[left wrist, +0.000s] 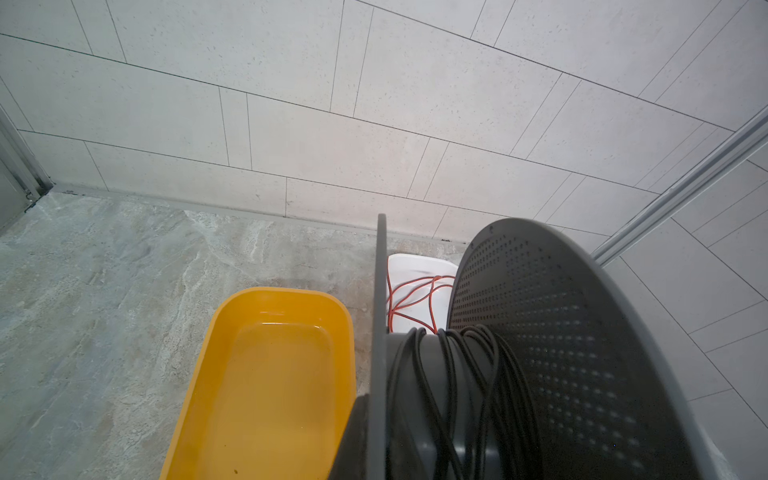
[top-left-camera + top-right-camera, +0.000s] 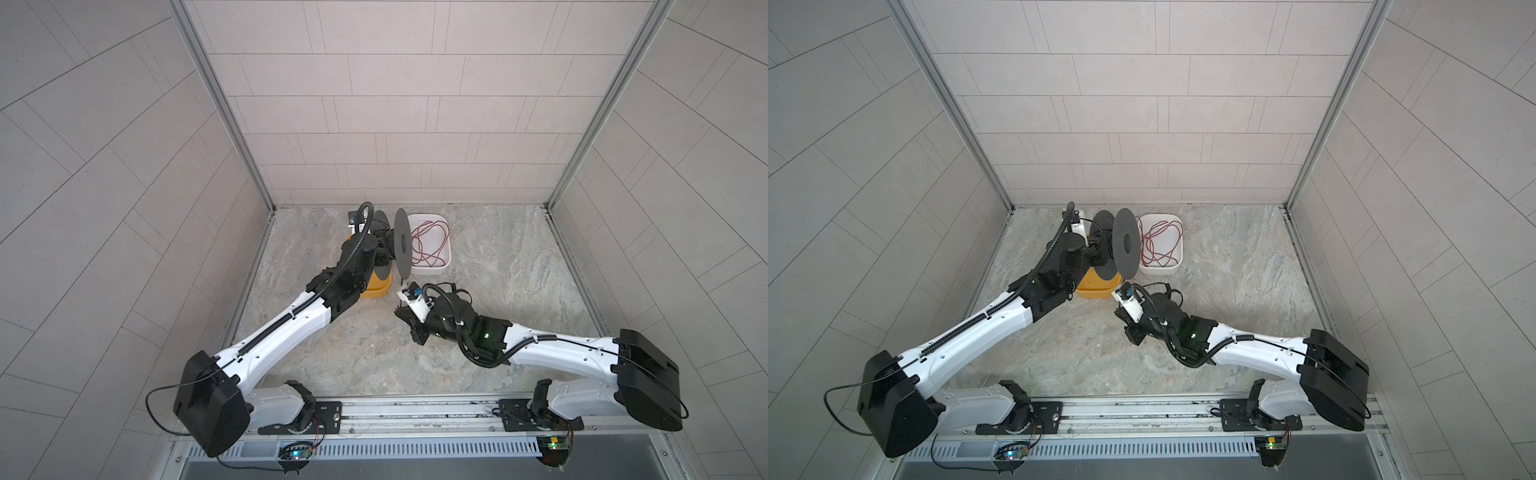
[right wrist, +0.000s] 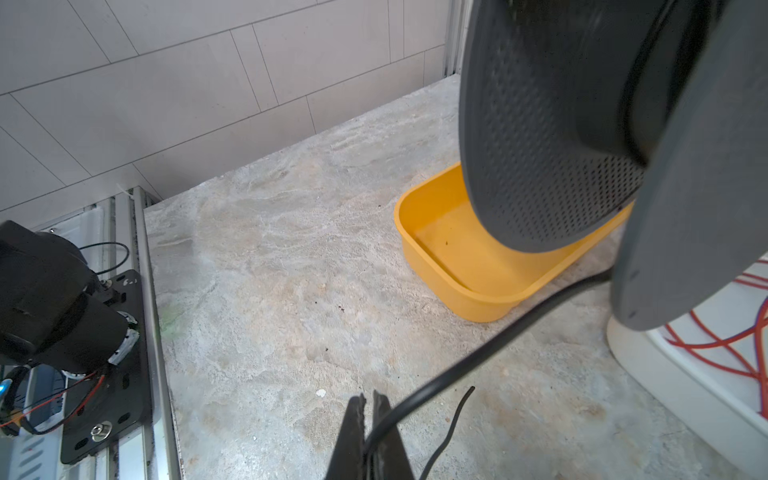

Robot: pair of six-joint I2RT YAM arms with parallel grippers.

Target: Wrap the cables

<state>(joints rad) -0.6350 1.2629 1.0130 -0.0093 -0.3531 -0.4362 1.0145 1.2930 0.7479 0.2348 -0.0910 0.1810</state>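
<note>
Jaws pinched shut on the thin black cable [image 3: 478, 357], the right gripper [image 3: 369, 405] holds it low near the middle of the marbled grey tabletop [image 3: 270, 291]. A thin loose end shows just beside the fingers. From the jaws the cable climbs to the grey perforated plastic spool [image 2: 402, 243], where more turns wrap the hub, as the left wrist view shows. The left gripper [image 2: 384, 245], jaws closed on that spool, holds it upright over the yellow plastic tray [image 1: 266, 374] near the tabletop's back edge. Just beside it stands a white tray [image 2: 432, 271] of loose red wire [image 2: 428, 241].
</note>
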